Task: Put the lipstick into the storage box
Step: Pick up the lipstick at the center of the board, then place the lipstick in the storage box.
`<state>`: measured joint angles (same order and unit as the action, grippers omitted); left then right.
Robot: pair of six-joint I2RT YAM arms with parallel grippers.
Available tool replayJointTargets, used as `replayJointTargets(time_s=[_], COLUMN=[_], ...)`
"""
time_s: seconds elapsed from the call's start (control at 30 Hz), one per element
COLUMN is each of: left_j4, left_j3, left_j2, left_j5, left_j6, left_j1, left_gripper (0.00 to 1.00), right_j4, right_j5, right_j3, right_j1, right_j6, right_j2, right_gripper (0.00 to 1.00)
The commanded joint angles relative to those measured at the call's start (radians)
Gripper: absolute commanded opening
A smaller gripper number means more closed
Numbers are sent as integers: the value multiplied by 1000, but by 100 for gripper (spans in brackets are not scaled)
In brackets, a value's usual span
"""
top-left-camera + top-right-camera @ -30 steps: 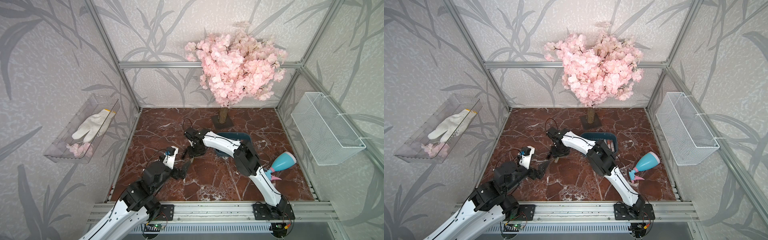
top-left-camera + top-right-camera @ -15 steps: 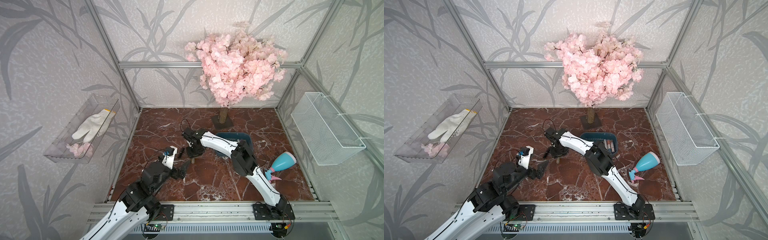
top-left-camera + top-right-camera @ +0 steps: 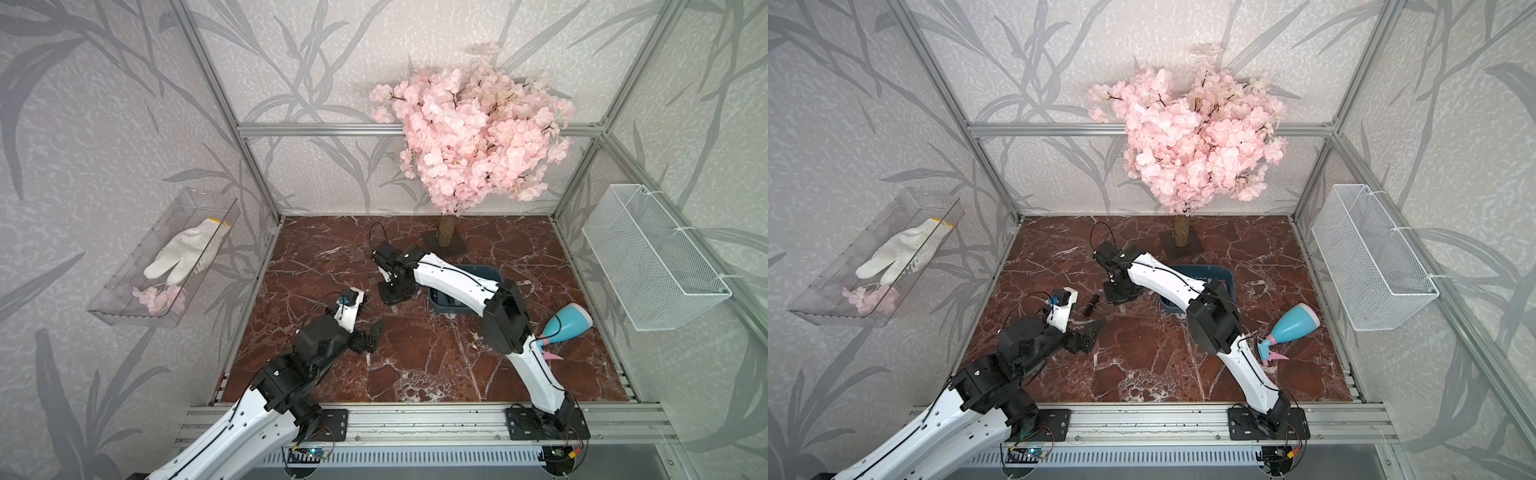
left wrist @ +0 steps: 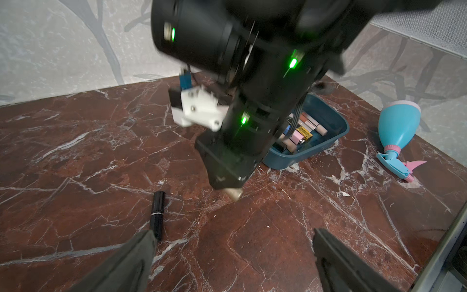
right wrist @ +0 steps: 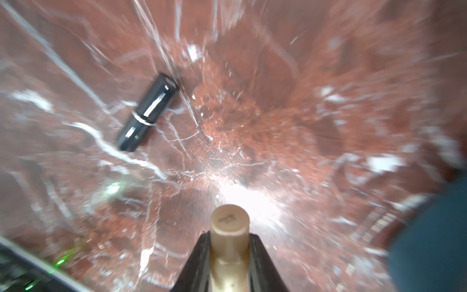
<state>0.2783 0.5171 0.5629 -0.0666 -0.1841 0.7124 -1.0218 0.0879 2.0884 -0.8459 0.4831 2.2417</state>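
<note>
Bench (image 3: 415, 365) — red-brown marble, white-veined; walls (image 3: 104, 104) grey leaf-print. Left hand (image 4: 233, 233) spread; right hand (image 5: 230, 235) pinching beige lipstick (image 5: 229, 220) — black lipstick (image 4: 157, 215) flat on bench.

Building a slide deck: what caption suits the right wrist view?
Right gripper shut on a beige lipstick; a black lipstick lies loose on the marble table.

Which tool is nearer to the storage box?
Right. The right tool, shut on a beige lipstick, hangs close beside the storage box; the open left tool is farther off, with the right tool between it and the box.
</note>
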Motion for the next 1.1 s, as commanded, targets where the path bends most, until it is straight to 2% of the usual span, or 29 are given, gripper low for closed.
replayJointTargets(time_s=[0.0,0.27,0.47,0.6,1.07], left_j4=[-124,-238,-230,-270,-217], left_j3=[29,84,135,142,165], left_j2=[76,279,433,459,457], left_j5=[50,139,271,271,230], left_j6=[11,14,-30,-63,-39], left_j1=[-4,-11,-29,-31,-42], left_gripper=[100,100,100,100,100], right_j4=[-18,61,105,122,169], right_j5=[-49,-41,-36,-28,-2], right_j3=[-56,-284,-376,-387,-358], right_j1=[74,233,305,321,325], right_j6=[-32,-77,-119,-138,-150], right_j2=[-134,-294,-285,-239,-98], right_gripper=[26,26,26,26,26])
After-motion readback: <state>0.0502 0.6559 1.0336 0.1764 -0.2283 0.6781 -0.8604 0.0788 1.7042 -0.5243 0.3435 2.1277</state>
